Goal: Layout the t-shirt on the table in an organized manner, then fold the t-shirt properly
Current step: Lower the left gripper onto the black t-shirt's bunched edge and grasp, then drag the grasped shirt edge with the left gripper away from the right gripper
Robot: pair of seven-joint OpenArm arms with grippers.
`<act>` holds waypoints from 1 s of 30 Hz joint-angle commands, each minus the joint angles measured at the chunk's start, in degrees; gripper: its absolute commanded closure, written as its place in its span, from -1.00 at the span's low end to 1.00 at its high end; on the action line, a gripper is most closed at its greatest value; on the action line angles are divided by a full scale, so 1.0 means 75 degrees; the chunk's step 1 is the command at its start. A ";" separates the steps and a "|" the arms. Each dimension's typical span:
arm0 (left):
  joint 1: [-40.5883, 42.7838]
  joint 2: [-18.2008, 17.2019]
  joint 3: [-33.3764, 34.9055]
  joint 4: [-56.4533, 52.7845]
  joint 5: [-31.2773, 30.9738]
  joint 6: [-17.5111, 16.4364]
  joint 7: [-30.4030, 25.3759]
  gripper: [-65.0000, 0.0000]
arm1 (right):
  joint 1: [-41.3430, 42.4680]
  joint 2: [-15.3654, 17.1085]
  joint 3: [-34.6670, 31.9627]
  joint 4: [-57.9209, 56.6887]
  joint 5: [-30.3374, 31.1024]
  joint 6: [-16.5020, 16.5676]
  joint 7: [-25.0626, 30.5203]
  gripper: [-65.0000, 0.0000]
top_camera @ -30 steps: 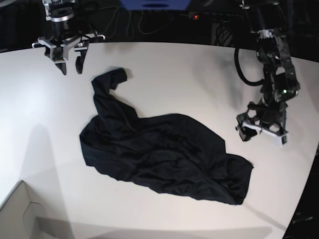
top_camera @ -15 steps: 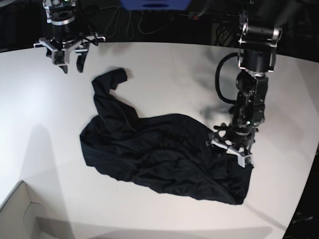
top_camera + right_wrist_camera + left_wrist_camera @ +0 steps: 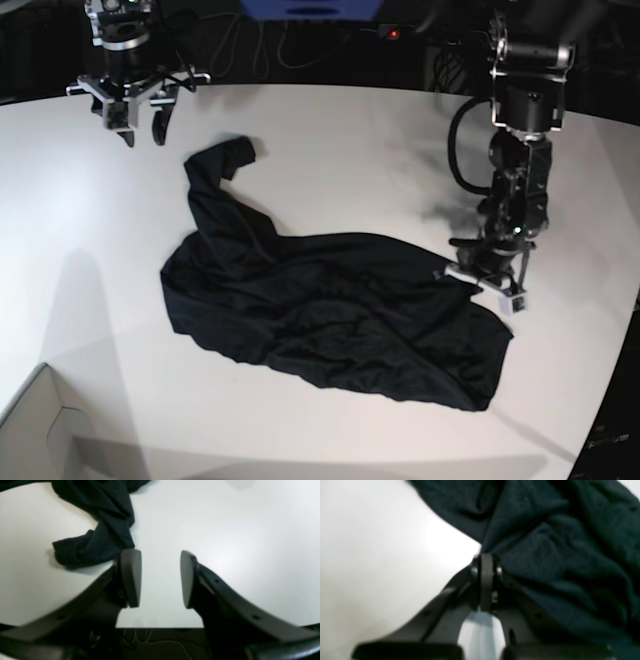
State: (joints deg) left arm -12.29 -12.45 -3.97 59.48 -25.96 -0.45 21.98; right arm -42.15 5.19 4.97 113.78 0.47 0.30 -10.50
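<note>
The black t-shirt [image 3: 330, 310] lies crumpled on the white table [image 3: 350, 150], one sleeve reaching toward the far left. My left gripper [image 3: 483, 282] is down at the shirt's right edge. In the left wrist view its fingers [image 3: 486, 580] are pressed together, and the dark fabric [image 3: 557, 542] bunches right at their tips, so the left gripper [image 3: 486, 557] is shut on the shirt's edge. My right gripper [image 3: 140, 128] hangs open at the far left. In its own view the right gripper [image 3: 160, 580] has nothing between its fingers, and the sleeve end [image 3: 100, 537] lies just beyond its left finger.
A pale cardboard box corner [image 3: 40, 430] pokes in at the front left. Beyond the table's far edge are dark equipment and cables [image 3: 300, 40]. The curved table edge [image 3: 612, 370] runs close to the left arm on the right side.
My left arm swung in from the right onto the shirt's right edge, and its jaws closed on the fabric. It came down just before they closed. The right arm stayed put.
</note>
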 commanded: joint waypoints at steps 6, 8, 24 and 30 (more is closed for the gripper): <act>0.1903 -0.0093 -0.1704 0.3163 -0.0495 0.0042 0.1084 0.99 | 0.0000 0.0040 -0.0001 0.0121 0.0002 0.0002 0.0199 0.21; 0.2559 -0.0034 -0.2255 0.3890 -0.0566 0.0030 0.1248 0.99 | 0.0000 0.0052 -0.0001 0.0121 0.0002 0.0002 0.0199 0.21; 0.4072 0.0001 -0.4037 0.4230 -0.1281 0.0019 0.1295 0.99 | 0.0398 0.0076 -0.0458 0.0168 0.0002 0.0002 0.0211 0.19; 0.4083 0.0048 -0.4306 0.4195 -0.1269 0.0019 0.1354 0.99 | 0.0562 0.0076 -0.0950 0.0168 0.0002 0.0002 0.0199 0.17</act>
State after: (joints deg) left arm 18.35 -11.40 -35.86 90.00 -34.98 -0.45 32.93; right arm -37.47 5.56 -2.31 113.91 0.45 0.23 -10.31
